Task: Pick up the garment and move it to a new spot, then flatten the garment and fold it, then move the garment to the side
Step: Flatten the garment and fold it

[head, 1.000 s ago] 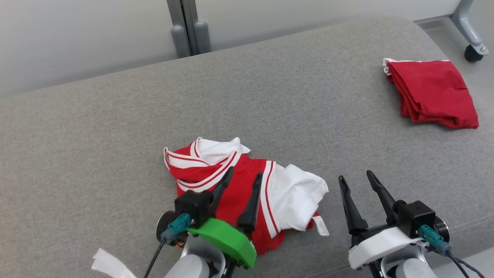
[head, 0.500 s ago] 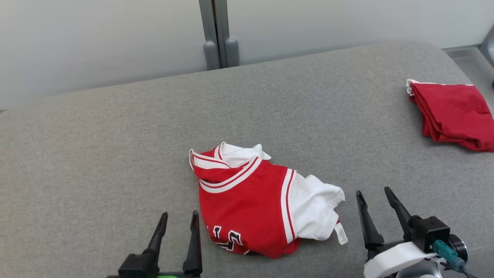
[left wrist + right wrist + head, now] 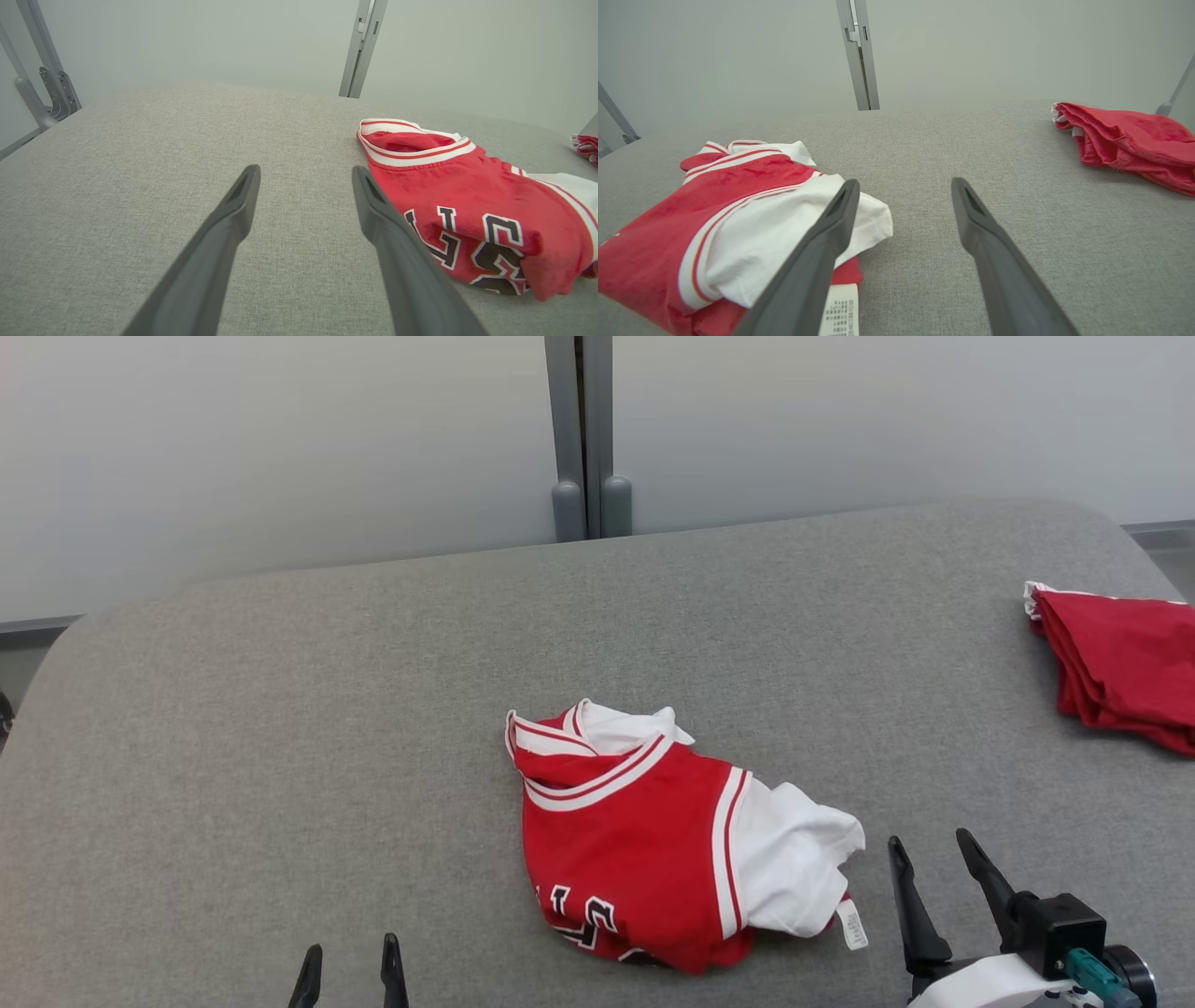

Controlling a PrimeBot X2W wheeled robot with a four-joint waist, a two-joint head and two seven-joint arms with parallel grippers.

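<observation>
- Garment: a red jersey with white trim and black-and-white lettering. It lies in a loose heap near the front middle of the grey padded surface, with nothing holding it.
- It is bunched, not spread. The collar end points away from the robot, a white part is turned out on the robot's right, and a care label pokes out at the near right corner. That shape suggests it has not been flattened or folded, so I judge the task to be at or before its first pick-up.
- Right gripper: its jaws stand wide apart and hold nothing. It sits just beside the label corner without touching the cloth. Placed there, it could reach the white edge with a short move.
- Left gripper: this one is also spread open and empty. It is low at the near edge, on the other side of the garment and clear of it. With one gripper on each side, only the right one looks ready for a lift; the left has drawn back.
- Folded red cloth: it rests well apart at the far right of the surface. This is probably the "side" where finished pieces are put.
</observation>
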